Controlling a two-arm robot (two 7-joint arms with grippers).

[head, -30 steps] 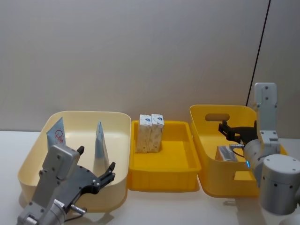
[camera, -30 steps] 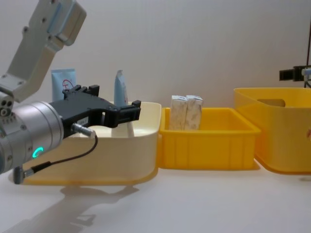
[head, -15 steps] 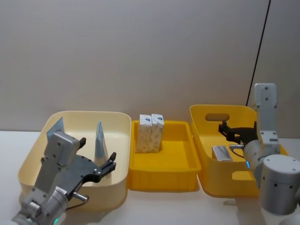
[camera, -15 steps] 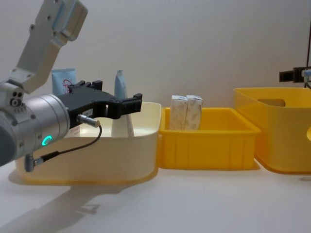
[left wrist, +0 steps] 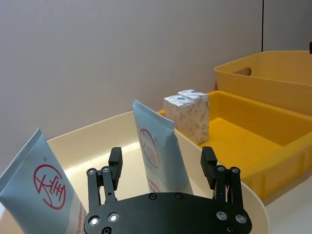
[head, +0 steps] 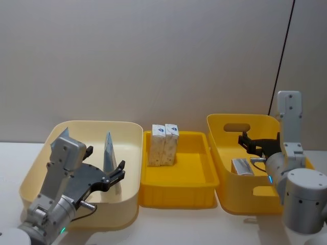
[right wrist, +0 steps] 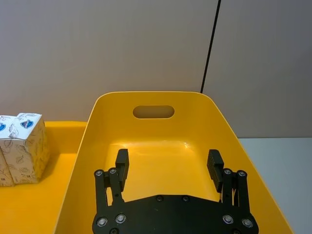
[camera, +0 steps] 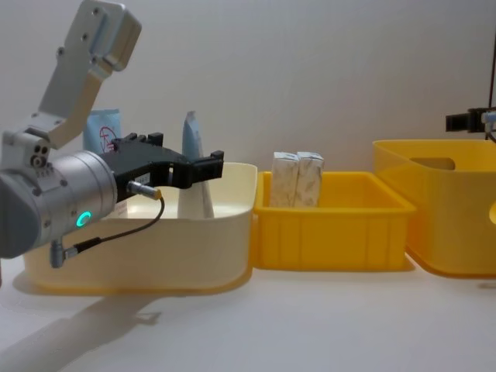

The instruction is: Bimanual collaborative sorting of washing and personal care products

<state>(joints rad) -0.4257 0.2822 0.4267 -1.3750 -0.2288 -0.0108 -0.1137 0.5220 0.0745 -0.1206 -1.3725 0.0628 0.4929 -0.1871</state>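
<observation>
- The left tool (left wrist: 162,155), spread wide, hangs over the cream bin (left wrist: 92,141), near the left tube (left wrist: 48,183) and the right tube (left wrist: 156,146). Its wrist view shows red logos on both.
- Two cartons (head: 164,145) stand in the middle tray (head: 196,176).
- The right tool (right wrist: 168,157), spread wide, hangs over the yellow bin (right wrist: 153,97).

Upright tube (left wrist: 155,134) stands directly ahead of left hand (left wrist: 162,155).

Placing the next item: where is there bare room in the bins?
The middle tray is bare in front and right of the two cartons. The floor of the right bin is bare below its handle hole. Crowded: the cream bin, with two tubes and the open left gripper.
</observation>
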